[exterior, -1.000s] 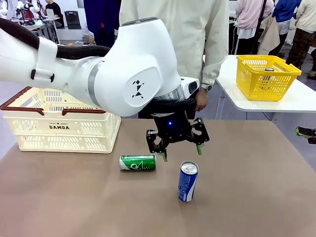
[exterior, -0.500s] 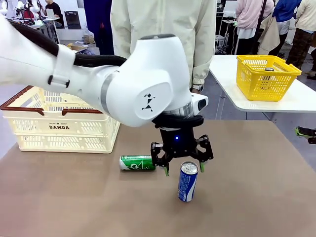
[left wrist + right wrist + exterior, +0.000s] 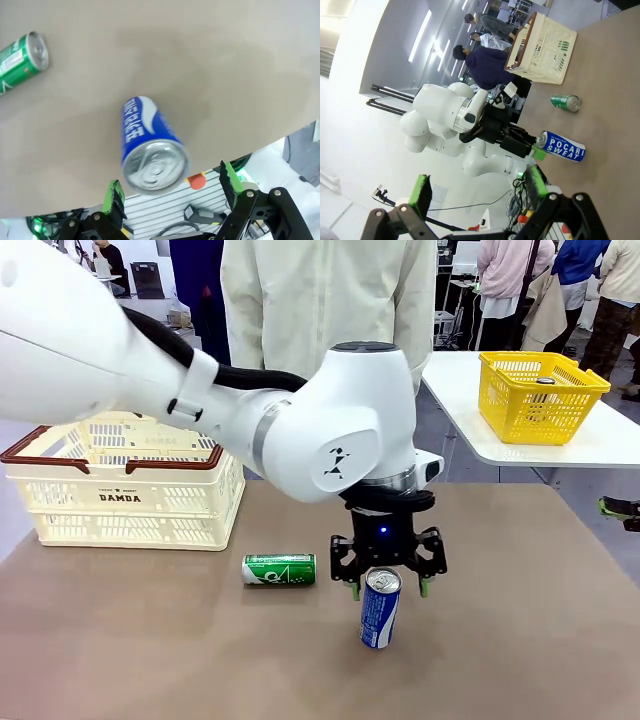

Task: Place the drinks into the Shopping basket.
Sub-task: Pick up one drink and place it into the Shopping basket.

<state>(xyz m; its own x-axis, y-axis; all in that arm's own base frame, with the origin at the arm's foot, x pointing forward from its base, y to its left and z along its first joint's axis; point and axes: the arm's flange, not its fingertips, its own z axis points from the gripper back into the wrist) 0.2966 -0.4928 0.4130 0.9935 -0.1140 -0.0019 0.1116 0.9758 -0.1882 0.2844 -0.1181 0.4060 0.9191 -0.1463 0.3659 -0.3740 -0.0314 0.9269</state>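
Your blue can [image 3: 381,608] stands upright around the middle of the tabletop [image 3: 520,640], a bit toward the near edge, silver top up. The green can [image 3: 279,569] lies on its side just to its left, well clear of it. Neither one is in the Shopping basket [image 3: 120,490], which sits at the tabletop's far left corner.

Your left gripper [image 3: 389,589] hangs right over the blue can. Its jaws are spread wide, with a green pad on either side of the can's top and a gap showing on each side, so nothing is gripped.

Your right gripper [image 3: 479,186] is up off the table, its fingers apart with nothing between them.

A person [image 3: 320,300] stands at the far edge. A yellow basket [image 3: 540,390] sits on the white table beyond the far right corner.
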